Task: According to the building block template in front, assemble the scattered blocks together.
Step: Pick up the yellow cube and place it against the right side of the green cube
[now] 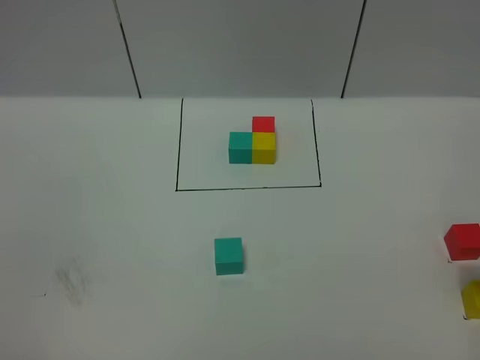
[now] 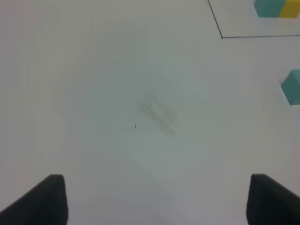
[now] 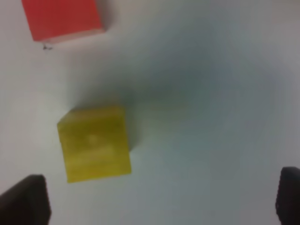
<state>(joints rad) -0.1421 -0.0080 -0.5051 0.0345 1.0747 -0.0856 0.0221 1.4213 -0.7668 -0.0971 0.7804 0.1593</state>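
At the desk's [image 1: 112,225] near right edge sits the loose yellow cube [image 1: 472,298], with the loose red cube [image 1: 463,241] just beyond it, apart. The right pincer [image 3: 158,197] hangs spread near the yellow one, pinching nothing. The left pincer [image 2: 157,199] is likewise spread above the desk. Mid-desk stands the loose teal cube [image 1: 228,256]. Farthest, the black outline [image 1: 247,187] encloses the template [image 1: 253,140]: teal touching yellow, red behind yellow.

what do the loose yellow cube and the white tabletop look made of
Loose yellow matte cube: likely painted wood or dense foam; dull, glare-free faces, slightly mottled, though blurred. White tabletop: smooth matte board or laminate, hard to say which; no shine, and a faint grey smudge marks it.
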